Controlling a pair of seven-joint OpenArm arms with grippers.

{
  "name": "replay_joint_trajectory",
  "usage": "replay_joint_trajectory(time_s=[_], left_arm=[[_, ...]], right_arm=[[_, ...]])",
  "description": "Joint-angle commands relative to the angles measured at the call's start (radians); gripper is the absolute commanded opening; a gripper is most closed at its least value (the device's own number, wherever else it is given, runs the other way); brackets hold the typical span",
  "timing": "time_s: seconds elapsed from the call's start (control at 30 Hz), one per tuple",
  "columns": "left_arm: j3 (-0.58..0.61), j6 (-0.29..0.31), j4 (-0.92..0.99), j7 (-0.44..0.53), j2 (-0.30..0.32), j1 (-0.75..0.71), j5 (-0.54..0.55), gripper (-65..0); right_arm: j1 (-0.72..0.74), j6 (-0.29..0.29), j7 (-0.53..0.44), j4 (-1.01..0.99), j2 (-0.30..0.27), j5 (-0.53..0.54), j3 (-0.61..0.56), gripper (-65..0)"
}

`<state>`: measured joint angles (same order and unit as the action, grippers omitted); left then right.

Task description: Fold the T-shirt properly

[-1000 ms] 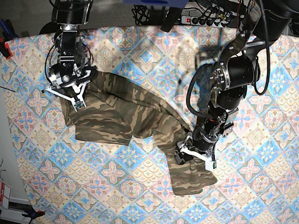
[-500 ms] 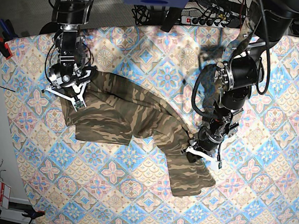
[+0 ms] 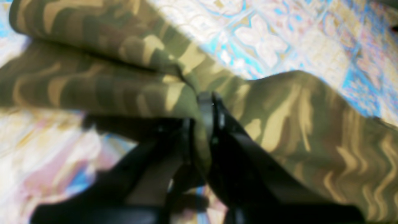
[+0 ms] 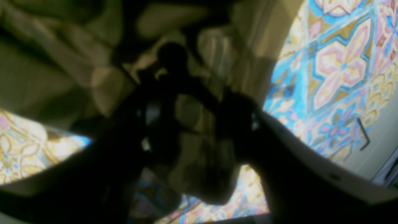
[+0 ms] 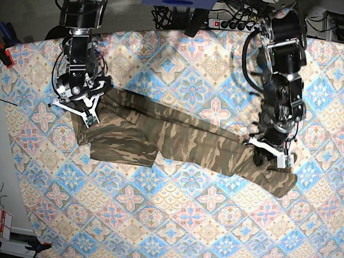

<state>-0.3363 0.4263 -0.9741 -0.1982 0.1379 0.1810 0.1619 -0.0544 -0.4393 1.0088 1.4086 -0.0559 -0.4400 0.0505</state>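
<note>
- OK, base: T-shirt [image 5: 177, 142] stretched across tablecloth [image 5: 172, 222] between my left gripper [image 5: 268, 155] and right gripper [image 5: 80, 103].
- Left wrist: my fingers [image 3: 206, 109] pinched together on a fabric fold.
- Right wrist: blurry, cloth between fingers, grip unclear.

I can read no text, label, brand, number or sign in any view. The T-shirt [image 5: 177, 142] carries only camouflage print, and the tablecloth [image 5: 155, 215] around my grippers shows only tile patterns.
</note>
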Motion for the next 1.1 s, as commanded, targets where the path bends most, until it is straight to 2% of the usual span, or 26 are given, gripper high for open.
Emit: replay_joint_trajectory(time_s=[0.0, 0.13, 0.23, 0.43, 0.53, 0.77, 0.9, 1.07], left_arm=[[0.003, 0.006, -0.101, 0.042, -0.011, 0.004, 0.017, -64.4], [0.007, 0.006, -0.286, 0.041, -0.027, -0.084, 0.011, -64.0], [0.030, 0.006, -0.352, 0.029, -0.027, -0.107, -0.015, -63.9], [0.208, 0.007, -0.484, -0.080, -0.025, -0.114, -0.298, -64.2], [0.303, 0.007, -0.529, -0.093, -0.027, -0.127, -0.443, -64.3], [0.501, 0.009, -0.579, -0.094, -0.060, -0.151, -0.706, -64.3], [0.641, 0.009, -0.579, -0.091, -0.060, -0.174, -0.830, -64.5], [0.762, 0.009, -0.575, -0.093, -0.060, -0.219, -0.915, -64.6]], right_arm=[[-0.028, -0.017, 0.041, -0.044, 0.000, 0.002, 0.001, -34.6], [-0.028, -0.017, 0.041, -0.044, 0.001, 0.002, 0.001, -34.6], [-0.028, -0.017, 0.041, -0.044, 0.003, 0.002, 0.001, -34.7], [-0.029, -0.017, 0.041, -0.044, 0.003, 0.002, 0.005, -34.7], [-0.029, -0.017, 0.040, -0.044, 0.004, 0.002, 0.005, -34.7], [-0.032, -0.017, 0.040, -0.044, 0.004, 0.004, 0.007, -34.7], [-0.034, -0.017, 0.038, -0.044, 0.004, 0.004, 0.007, -34.7], [-0.035, -0.017, 0.003, -0.045, 0.006, 0.004, 0.009, -34.7]])
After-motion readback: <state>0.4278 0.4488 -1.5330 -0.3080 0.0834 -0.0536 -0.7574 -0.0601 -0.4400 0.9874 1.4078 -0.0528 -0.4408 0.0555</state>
